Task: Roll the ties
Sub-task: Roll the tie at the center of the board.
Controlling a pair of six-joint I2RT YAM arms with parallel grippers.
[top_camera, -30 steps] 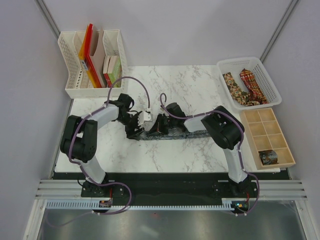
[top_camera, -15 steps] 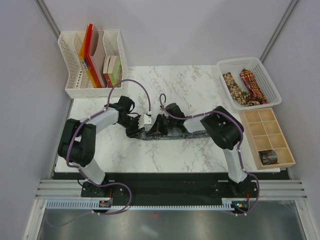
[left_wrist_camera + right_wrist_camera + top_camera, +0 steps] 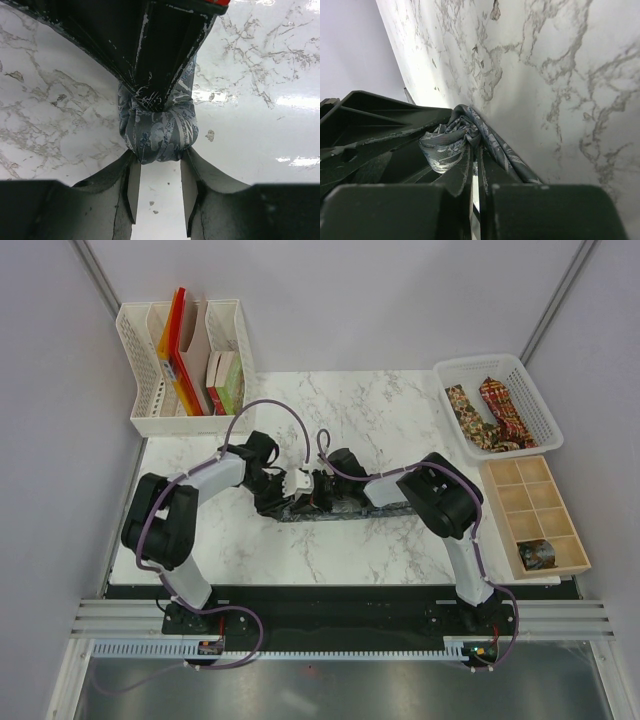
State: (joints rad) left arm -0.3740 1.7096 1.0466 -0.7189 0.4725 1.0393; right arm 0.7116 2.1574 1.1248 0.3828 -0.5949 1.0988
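The dark grey-green tie [image 3: 345,508] looks light, limp and slick. Its woven cloth will likely slump and let a coil spring loose once pressure comes off, so the safest hold seems to be across the wound part itself, squeezing its layers together, not on the loose tail. It lies across the middle of the tabletop [image 3: 370,410], the flat tail running toward the right arm's side and the rolled end [image 3: 159,132] sitting where the two arms meet. The right claw [image 3: 474,160] is clenched on that roll: its wrist view shows the fingers nearly together with folded cloth bunched at their tips, and the left wrist view shows it pinching the coil from above. The left claw [image 3: 159,167] has closed on the roll, its two fingers held apart by the cloth between them. The roll sits just at their tips, apparently gripped between the flared inner faces. The brown-gold tie [image 3: 462,405] and the red tie [image 3: 503,408] lie unrolled in the white basket [image 3: 530,390] at the far right, well apart from both claws.
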